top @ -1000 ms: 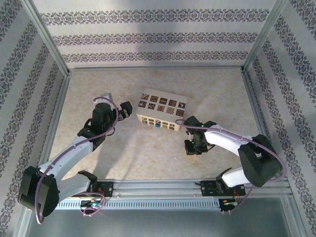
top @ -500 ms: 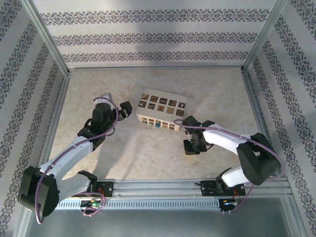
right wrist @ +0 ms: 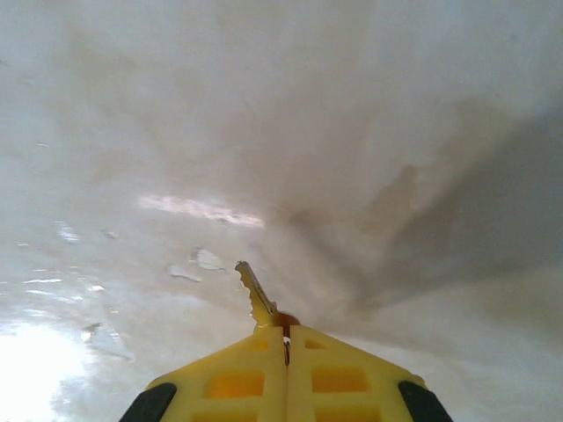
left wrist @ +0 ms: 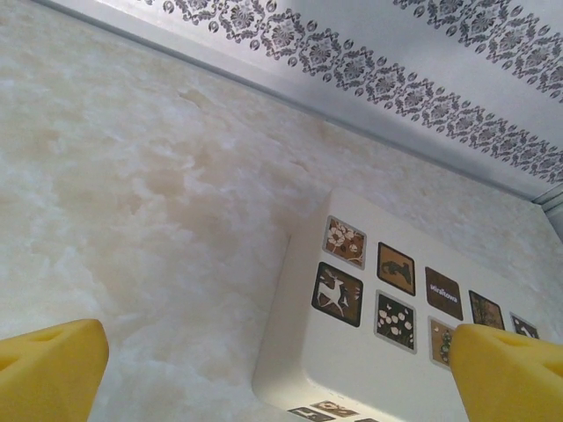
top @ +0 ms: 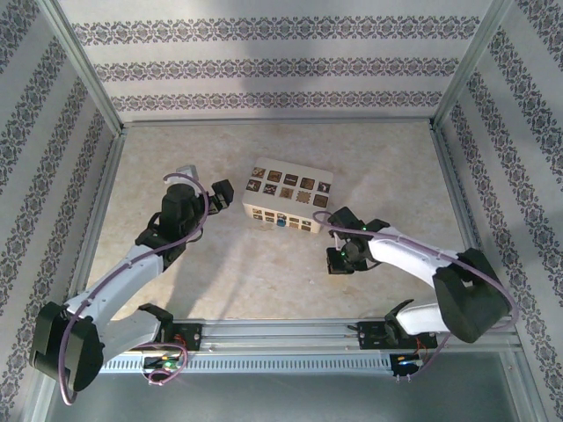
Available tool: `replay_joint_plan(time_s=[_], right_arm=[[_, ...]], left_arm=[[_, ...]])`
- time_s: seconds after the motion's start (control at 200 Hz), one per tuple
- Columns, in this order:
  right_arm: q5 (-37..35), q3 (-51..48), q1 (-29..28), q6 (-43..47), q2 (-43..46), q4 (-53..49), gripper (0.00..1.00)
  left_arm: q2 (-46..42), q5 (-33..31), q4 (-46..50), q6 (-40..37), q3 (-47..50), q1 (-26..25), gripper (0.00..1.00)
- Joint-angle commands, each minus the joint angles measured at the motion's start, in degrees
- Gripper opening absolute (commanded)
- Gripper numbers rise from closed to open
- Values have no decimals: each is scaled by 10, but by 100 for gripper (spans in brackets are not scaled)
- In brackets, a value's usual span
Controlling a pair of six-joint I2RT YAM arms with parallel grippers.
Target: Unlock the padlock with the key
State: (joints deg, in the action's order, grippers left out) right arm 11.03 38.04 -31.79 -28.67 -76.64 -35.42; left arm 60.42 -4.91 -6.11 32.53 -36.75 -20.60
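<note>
Pinching the key (right wrist: 252, 297), right jaws are closed; left jaws gape beside the cream box (left wrist: 352, 378), labels visible.

Table (top: 264, 272): we saw a pale, marbled surface. On it lay a cream box (top: 288, 195) bearing dark patterned squares; against its near side we noted a small blue padlock (top: 280, 222).

Top view high, looking down, left wrist near shared cream box (top: 288, 197), right wrist grazing table (right wrist: 264, 105)
</note>
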Motion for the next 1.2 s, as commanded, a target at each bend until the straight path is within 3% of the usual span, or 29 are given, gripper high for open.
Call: replay_joint_plan(time_s=[0.0,0.32,0.56,1.059,1.194], right_arm=[[34,-12,11,-14,42,49,0],[102,-34,49,-60,156,176,0],[109,-21,51,-78,192,239,0],[131,64,34,-31,144,327,0],[133,102,21,-18,108,357,0]], left_arm=[[-17,13,29,-3,-15,6,99],[-11,131,46,39,-56,5,100],[37,239,56,86,-111,2,92],[78,339,-52,437,-93,-6,92],[79,350,-175,557,-48,-6,90]])
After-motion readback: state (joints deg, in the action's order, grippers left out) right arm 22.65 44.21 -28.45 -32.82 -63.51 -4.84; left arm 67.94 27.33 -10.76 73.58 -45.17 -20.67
